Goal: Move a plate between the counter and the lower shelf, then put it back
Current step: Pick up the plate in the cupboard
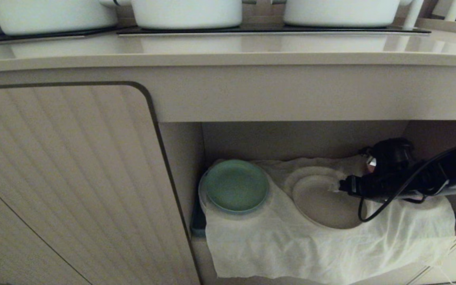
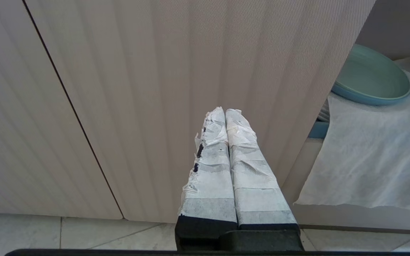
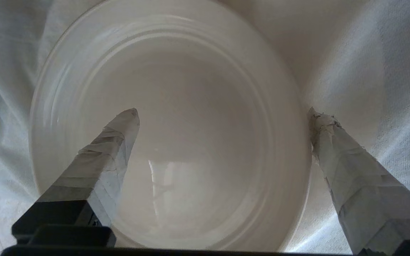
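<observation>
The cream-beige plate [image 1: 323,202] lies on the white cloth [image 1: 291,245] that drapes the lower shelf [image 1: 291,138]. My right gripper [image 1: 341,186] reaches into the recess from the right and hangs at the plate's right rim. In the right wrist view the plate [image 3: 176,135] fills the frame and the right gripper [image 3: 223,113] is open. One taped finger [image 3: 119,142] is over the plate's inside, and the other [image 3: 336,149] is outside the rim over the cloth. Nothing is gripped. The counter [image 1: 228,49] runs above. My left gripper [image 2: 225,111] is shut and empty.
A green plate [image 1: 236,185] sits on a cloth mound at the shelf's left, also visible as the green plate [image 2: 368,76] beside the ribbed cabinet door [image 2: 155,89]. White pots [image 1: 186,12] stand on the black hob panels. The ribbed door [image 1: 61,178] closes off the left side.
</observation>
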